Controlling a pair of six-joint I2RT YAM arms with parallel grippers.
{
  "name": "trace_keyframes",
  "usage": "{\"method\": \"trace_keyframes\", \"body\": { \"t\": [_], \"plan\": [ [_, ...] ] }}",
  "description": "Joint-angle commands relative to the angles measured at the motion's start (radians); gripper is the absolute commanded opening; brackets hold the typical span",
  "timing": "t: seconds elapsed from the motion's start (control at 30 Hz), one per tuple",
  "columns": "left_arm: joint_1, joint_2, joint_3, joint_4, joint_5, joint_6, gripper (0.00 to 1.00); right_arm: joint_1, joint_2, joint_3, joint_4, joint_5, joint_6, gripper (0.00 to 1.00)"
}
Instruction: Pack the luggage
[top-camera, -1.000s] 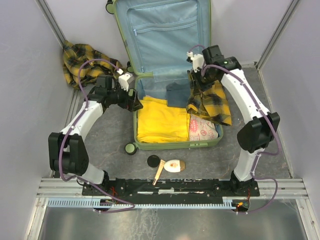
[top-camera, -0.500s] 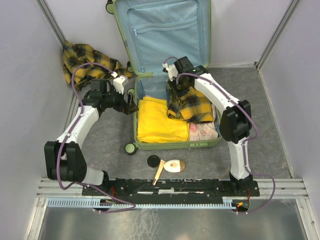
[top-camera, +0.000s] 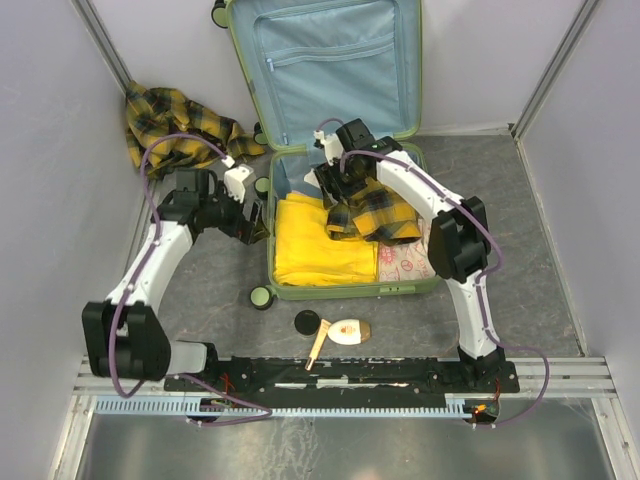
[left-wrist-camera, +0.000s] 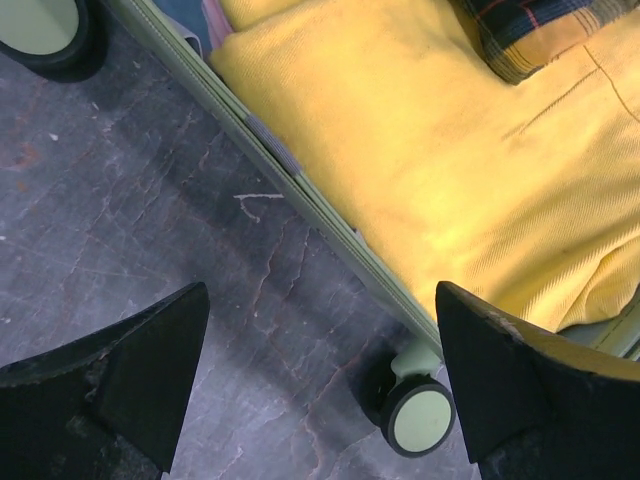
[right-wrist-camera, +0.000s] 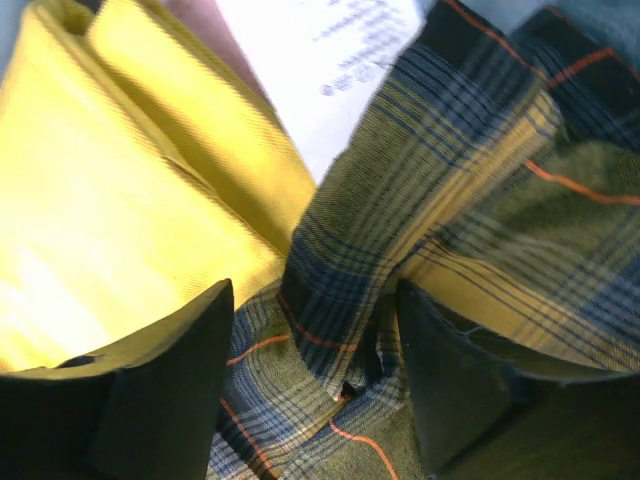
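Nearest the arm bases, three loose items are seen on the floor just in front of the luggage (top-camera: 350, 291): a black disc (top-camera: 307, 322), a wooden stick (top-camera: 317, 348) and a cream bottle (top-camera: 348, 331). None of them is packed yet.

The luggage lies open mid-floor, with the lower shell flat and the lid (top-camera: 330, 70) stood up toward the back wall. The left half of the shell is filled by a folded yellow garment (top-camera: 320, 245). A white-and-pink printed item (top-camera: 405, 262) sits at the front right, partly covered by a plaid shirt (top-camera: 375, 212) heaped across the far right part.

The right gripper (right-wrist-camera: 312, 385) is placed low over that heap at its far left end. Its jaws are partly apart with a ridge of plaid cloth between them. The cloth is being let go.

The left gripper (left-wrist-camera: 322, 300) is held outside the shell, over bare floor just beside the case's left edge and a wheel (left-wrist-camera: 418, 418). Its jaws are spread wide and nothing is held.

Farthest out, a second plaid garment (top-camera: 170, 125) is crumpled in the left corner, its right end reaching the case.

Progress is judged as about midway. Three soft items are inside; the corner garment, the three small items and the lid closing are left.
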Motion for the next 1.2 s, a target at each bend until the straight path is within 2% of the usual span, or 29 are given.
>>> {"method": "trace_keyframes", "body": {
  "t": [0.0,0.13,0.23,0.37,0.47,0.6,0.73,0.83,0.93,1.07,1.17],
  "plan": [
    [0.011,-0.175,-0.083,0.022,0.006,0.121,0.99,0.016,-0.046,0.055,0.055,-0.061,-0.011,0.77],
    [0.024,-0.223,-0.103,-0.125,0.036,0.314,0.99,0.015,-0.115,0.060,0.041,-0.078,-0.024,0.93],
    [0.047,-0.244,-0.155,-0.216,0.056,0.490,1.00,0.016,-0.178,0.037,0.048,-0.071,-0.043,1.00],
    [0.048,-0.251,-0.225,-0.305,0.075,0.715,0.99,0.010,-0.255,-0.002,0.042,-0.046,-0.084,0.99],
    [0.048,-0.253,-0.282,-0.317,0.076,0.809,0.98,-0.003,-0.312,-0.045,0.033,-0.044,-0.128,0.99],
    [0.045,-0.264,-0.299,-0.402,0.136,0.978,0.96,-0.057,-0.372,-0.079,-0.047,-0.163,-0.197,0.99],
    [0.012,-0.293,-0.297,-0.472,0.174,1.051,0.94,-0.130,-0.482,-0.199,-0.119,-0.322,-0.300,1.00],
    [-0.070,-0.331,-0.295,-0.520,0.182,1.065,0.93,-0.132,-0.601,-0.371,-0.141,-0.339,-0.406,0.99],
    [-0.190,-0.398,-0.323,-0.518,0.185,1.047,0.93,-0.131,-0.706,-0.512,-0.134,-0.337,-0.423,0.99],
    [-0.422,-0.461,-0.384,-0.373,0.150,0.878,0.93,-0.131,-0.801,-0.622,-0.139,-0.317,-0.419,0.99],
    [-0.568,-0.444,-0.412,-0.241,0.105,0.779,0.93,-0.131,-0.867,-0.666,-0.150,-0.307,-0.415,0.99]
  ]
}}
